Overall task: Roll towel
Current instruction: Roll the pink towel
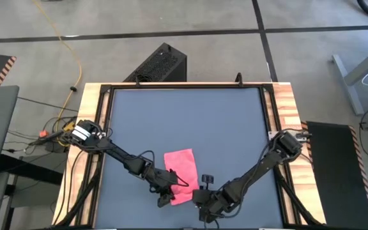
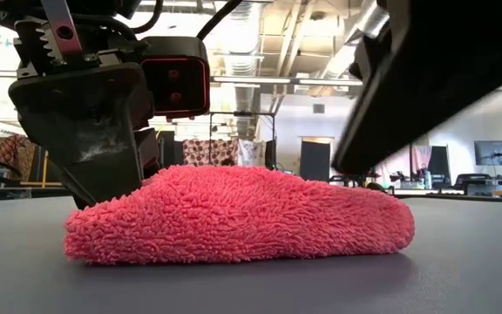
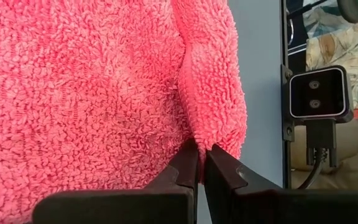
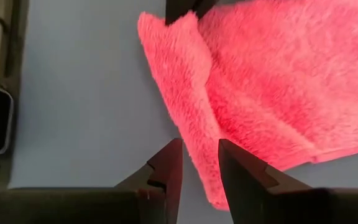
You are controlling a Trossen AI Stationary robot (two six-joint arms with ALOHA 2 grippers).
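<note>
Dark grey surface (image 1: 190, 121) with the pink towel (image 1: 179, 167) lying near its front edge, one side folded over. Left tool (image 3: 201, 163) is pinched tight on the towel's folded edge. Right tool (image 4: 199, 160) sits just beside the towel's corner, fingers apart, straddling the edge without gripping.

A robotics lab or open workshop floor. Shown by: 2 dark robot arms (image 1: 123, 155) mounted at a wood-edged table (image 1: 286, 102) with a grey mat (image 1: 184, 121); polished concrete floor (image 1: 171, 16); trailing yellow cable (image 1: 69, 48); exposed ceiling ducts (image 2: 260, 35); far monitors (image 2: 491, 153) and desks.
</note>
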